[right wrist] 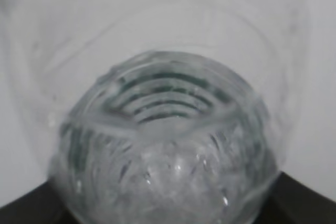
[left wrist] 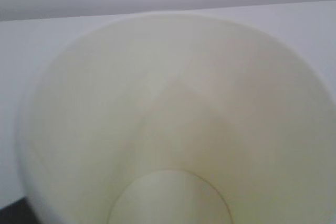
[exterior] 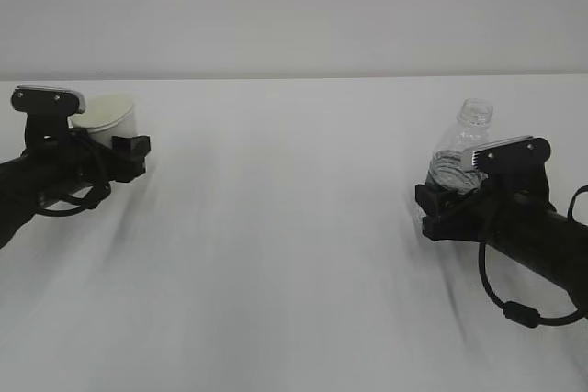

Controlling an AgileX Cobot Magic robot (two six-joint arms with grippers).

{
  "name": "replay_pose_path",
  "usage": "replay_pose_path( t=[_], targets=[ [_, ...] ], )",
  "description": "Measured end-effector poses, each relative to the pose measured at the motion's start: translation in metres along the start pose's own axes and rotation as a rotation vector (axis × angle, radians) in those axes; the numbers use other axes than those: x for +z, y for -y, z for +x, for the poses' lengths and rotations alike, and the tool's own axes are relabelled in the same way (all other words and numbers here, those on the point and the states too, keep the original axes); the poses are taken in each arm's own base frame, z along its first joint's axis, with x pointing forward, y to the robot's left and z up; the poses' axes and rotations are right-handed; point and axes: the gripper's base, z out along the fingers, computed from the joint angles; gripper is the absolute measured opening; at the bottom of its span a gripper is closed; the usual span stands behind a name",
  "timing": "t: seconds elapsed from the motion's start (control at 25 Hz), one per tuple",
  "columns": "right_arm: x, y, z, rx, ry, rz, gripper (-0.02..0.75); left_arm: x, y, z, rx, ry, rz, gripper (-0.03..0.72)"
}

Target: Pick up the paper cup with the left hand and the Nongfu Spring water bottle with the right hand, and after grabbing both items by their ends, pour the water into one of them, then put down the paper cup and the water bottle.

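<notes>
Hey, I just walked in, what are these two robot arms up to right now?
Each arm has one item. The left gripper holds the paper cup, at the far left, and its wrist camera looks straight into the cup's empty inside. The right gripper holds the uncapped water bottle, at the far right, leaning right with its open mouth up. The two are far apart over the white table, and no water is being poured.

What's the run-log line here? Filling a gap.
left hand: holds paper cup | right hand: holds water bottle, tilted | apart, no pour
</notes>
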Motion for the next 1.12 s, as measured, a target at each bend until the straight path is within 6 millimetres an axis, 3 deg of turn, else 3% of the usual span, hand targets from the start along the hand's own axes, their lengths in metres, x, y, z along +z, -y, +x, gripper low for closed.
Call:
replay_pose_path(
  t=[0.48, 0.88, 1.12],
  targets=[
    [-0.016, -0.003, -0.014, -0.035, -0.028, -0.018, 0.468, -0.038, 0.021, -0.005, -0.007, -0.023, 0.174, 0.484],
    [-0.035, -0.008, -0.036, -0.101, -0.002, -0.05, 0.468, -0.048, 0.047, -0.009, -0.016, -0.034, 0.44, 0.484],
    [-0.045, -0.012, -0.05, -0.12, 0.015, -0.083, 0.467, -0.052, 0.073, -0.006, 0.025, -0.053, 0.559, 0.483]
  ],
)
